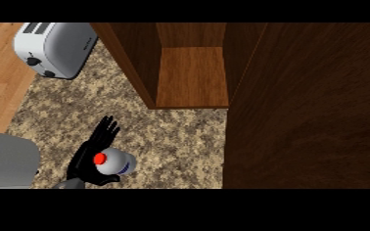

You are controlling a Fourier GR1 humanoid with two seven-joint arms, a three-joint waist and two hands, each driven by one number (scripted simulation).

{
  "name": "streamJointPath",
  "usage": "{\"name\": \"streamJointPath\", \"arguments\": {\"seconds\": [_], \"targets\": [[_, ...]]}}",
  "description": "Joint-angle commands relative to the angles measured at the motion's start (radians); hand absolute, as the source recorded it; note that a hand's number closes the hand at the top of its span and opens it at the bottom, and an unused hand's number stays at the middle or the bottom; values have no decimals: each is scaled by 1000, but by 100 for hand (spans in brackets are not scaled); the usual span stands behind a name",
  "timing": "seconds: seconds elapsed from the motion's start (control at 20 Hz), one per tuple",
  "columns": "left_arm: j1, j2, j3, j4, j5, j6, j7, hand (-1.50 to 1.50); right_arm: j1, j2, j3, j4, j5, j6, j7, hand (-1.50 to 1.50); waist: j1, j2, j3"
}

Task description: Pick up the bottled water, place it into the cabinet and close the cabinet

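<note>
On the speckled granite bench [180, 142], our left robot hand [90, 159] stretches its black fingers past the round, red-capped bottled water [115, 161], near the open wooden cabinet [192, 76].

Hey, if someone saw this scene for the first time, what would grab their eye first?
Probably the bottle's red cap at lower left, with the black left hand at it, fingers stretched past it. Next, the open cabinet at top centre, its dark door filling the right side. A silver toaster sits at upper left.
</note>
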Motion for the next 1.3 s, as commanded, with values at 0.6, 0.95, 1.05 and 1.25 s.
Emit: {"name": "streamJointPath", "arguments": {"seconds": [0.6,0.95,1.05,1.25], "targets": [[-31,-104,-79,3,13,-121,-11,150,13,-9,12,-56,2,-21,42,-150,-5,8,-20],[24,-131,-108,-70,-1,-42,-32,150,89,-9,48,21,35,22,-93,-150,-3,5,-19],[34,-86,-59,-49,33,-38,-66,150,6,-10,-10,99,16,21,-100,-150,2,7,-19],[-38,-28,98,2,163,37,-57,150,42,-42,-21,14,-28,36,-52,-150,-8,10,-20]]}}
